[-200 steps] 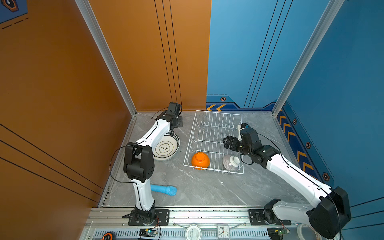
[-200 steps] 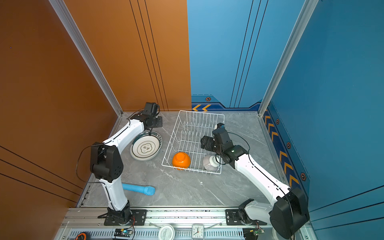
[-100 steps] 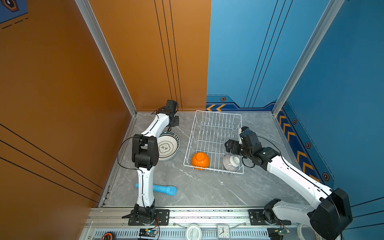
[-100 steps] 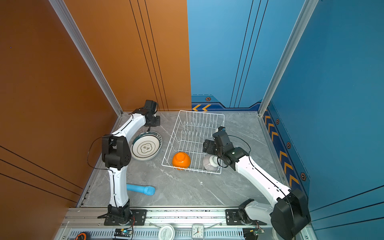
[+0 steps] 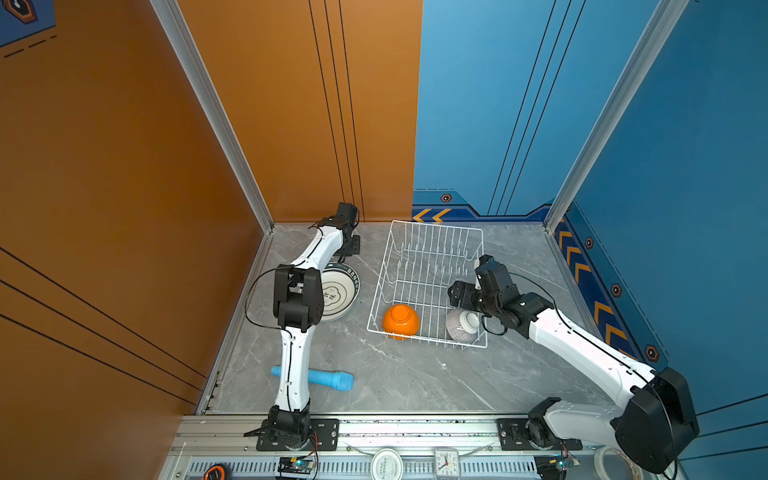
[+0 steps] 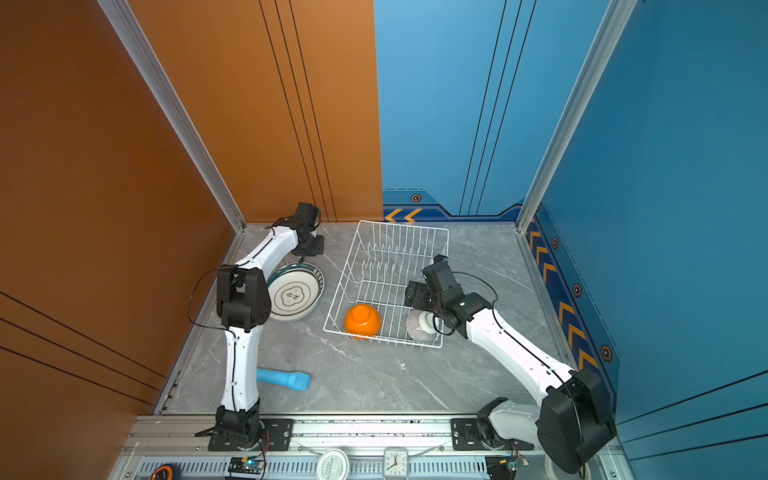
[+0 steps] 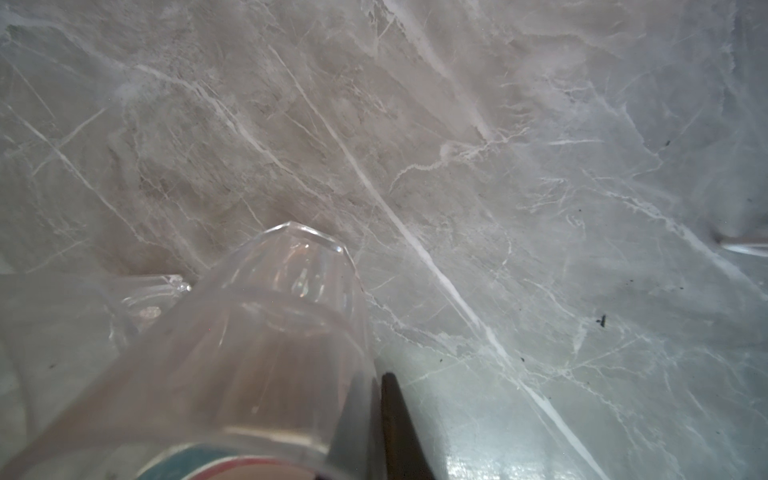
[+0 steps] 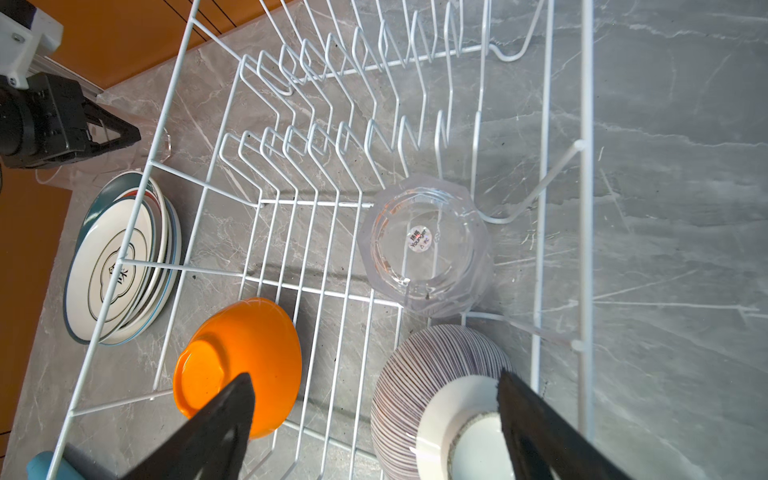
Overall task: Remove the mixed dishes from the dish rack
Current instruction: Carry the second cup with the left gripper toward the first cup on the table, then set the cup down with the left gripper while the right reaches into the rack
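Clear tumbler (image 7: pixel 274 332), clamped in left gripper (image 5: pixel 353 251) fingers (image 7: pixel 395 415): seat upright beside second tumbler (image 7: pixel 145 299) at worktop's (image 5: pixel 407 382) far-left corner; right gripper (image 8: pixel 374 376) fingers (image 8: pixel 216 424) spread above dish rack (image 5: pixel 436 225).

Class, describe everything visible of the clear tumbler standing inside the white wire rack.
The clear faceted glass tumbler stands on end on the floor of the white wire dish rack, near a side wall. Its many-sided wall is see-through; a small round printed sticker marks its base centre. The upturned grey-striped bowl sits beside it, contact unclear. Nothing grips it.
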Tool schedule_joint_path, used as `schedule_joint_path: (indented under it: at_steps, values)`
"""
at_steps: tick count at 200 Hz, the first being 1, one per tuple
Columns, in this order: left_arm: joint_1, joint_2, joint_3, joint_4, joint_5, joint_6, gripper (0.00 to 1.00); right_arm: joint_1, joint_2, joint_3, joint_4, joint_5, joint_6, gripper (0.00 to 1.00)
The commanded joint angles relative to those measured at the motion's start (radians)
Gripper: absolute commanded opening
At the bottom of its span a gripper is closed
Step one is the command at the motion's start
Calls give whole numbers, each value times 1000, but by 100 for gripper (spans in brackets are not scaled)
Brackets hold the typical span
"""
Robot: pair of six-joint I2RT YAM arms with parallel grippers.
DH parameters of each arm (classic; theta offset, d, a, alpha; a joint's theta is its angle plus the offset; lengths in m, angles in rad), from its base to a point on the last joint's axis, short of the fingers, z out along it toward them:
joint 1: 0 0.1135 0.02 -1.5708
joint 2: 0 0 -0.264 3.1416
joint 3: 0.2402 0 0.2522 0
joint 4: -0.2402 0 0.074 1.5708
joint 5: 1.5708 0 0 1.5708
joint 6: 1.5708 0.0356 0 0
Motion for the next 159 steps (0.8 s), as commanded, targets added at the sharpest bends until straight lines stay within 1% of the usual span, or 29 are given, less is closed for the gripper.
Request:
schedule_joint_path:
  at_steps: [1,5,19,33,38,51,68,103,104,106,113,116,122,140,159]
  values:
    - [12,18,35,-24,-7,27,0,10,16,-14,-25,9,-22,92]
    - [14,20,35,-24,-3,27,1,10,17,-13,-25,8,-21,92]
    - [15,19,36,-24,12,29,14,10,24,-10,-25,9,-23,92]
    - [12,17,36,-23,24,32,24,11,33,-7,-25,10,-25,92]
    - [11,14,38,-23,28,34,29,11,36,-6,-25,10,-26,92]
    - [5,6,40,-24,27,40,48,11,45,-3,-25,10,-27,92]
    - [-2,-23,34,-23,19,49,63,11,57,2,-26,9,-28,92]
    - [-14,-126,2,-23,-5,35,85,4,89,23,-25,30,-40,92]
    - [-15,-130,2,-23,-7,34,88,4,91,24,-25,30,-40,92]
    - [-15,-136,-2,-23,-8,32,92,3,94,26,-25,29,-41,92]
    - [-17,-157,-11,-23,-15,23,99,-2,106,36,-25,27,-46,91]
    - [-18,-166,-15,-22,-18,21,100,-2,112,41,-25,26,-49,91]
    - [-20,-185,-26,-22,-17,17,98,-4,122,51,-25,26,-54,91]
    - [-35,-245,-63,-21,-22,6,98,-12,158,86,-28,26,-64,91]
    - [-61,-311,-120,-14,-66,-13,98,-23,189,122,-34,28,-67,91]
